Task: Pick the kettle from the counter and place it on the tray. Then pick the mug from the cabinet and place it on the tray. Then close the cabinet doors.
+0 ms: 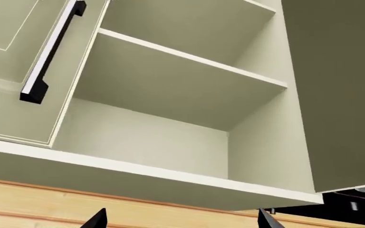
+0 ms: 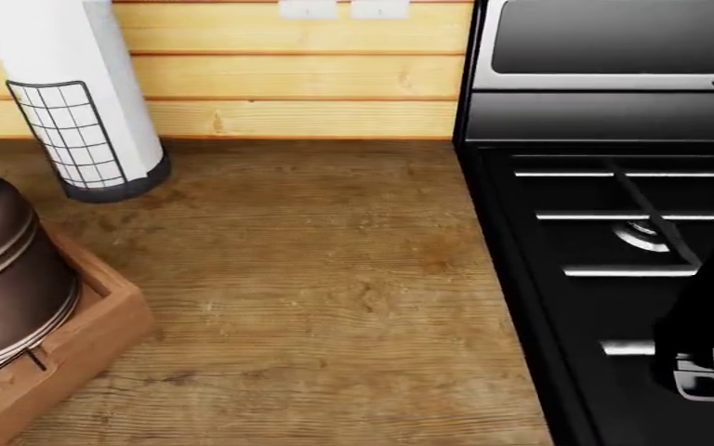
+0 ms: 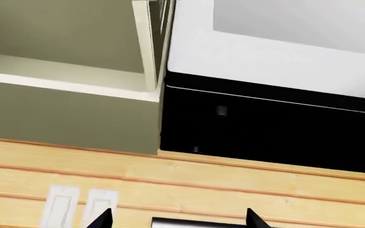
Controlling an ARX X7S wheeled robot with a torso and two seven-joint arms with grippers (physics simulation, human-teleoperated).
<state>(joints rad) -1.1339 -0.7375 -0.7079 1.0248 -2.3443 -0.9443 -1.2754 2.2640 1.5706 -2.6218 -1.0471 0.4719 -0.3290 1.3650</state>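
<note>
The counter (image 2: 308, 297), light brown wood grain, fills most of the head view and meets a wall of pale horizontal planks (image 2: 271, 84) behind; a black stove (image 2: 630, 279) stands flush against its right side. At the counter's left edge the kettle (image 2: 4, 269) sits inside the tray (image 2: 97, 321), both cut off by the frame, with a white paper roll (image 2: 78, 102) in a black wire holder standing just behind them. Both wrist views show the cabinet (image 1: 189, 109) from below: its inside is open, with bare cream shelves, and one cabinet door (image 1: 17, 61) with a black bar handle (image 1: 52, 50) is closed, the other swung open. The mug appears in no view. The right wrist view shows a black and white appliance (image 3: 277, 95) beside the cabinet, and two white wall switches (image 3: 78, 206). The left hand (image 1: 182, 219) and right hand (image 3: 179, 219) each show two dark fingertips spread apart, holding nothing.
</note>
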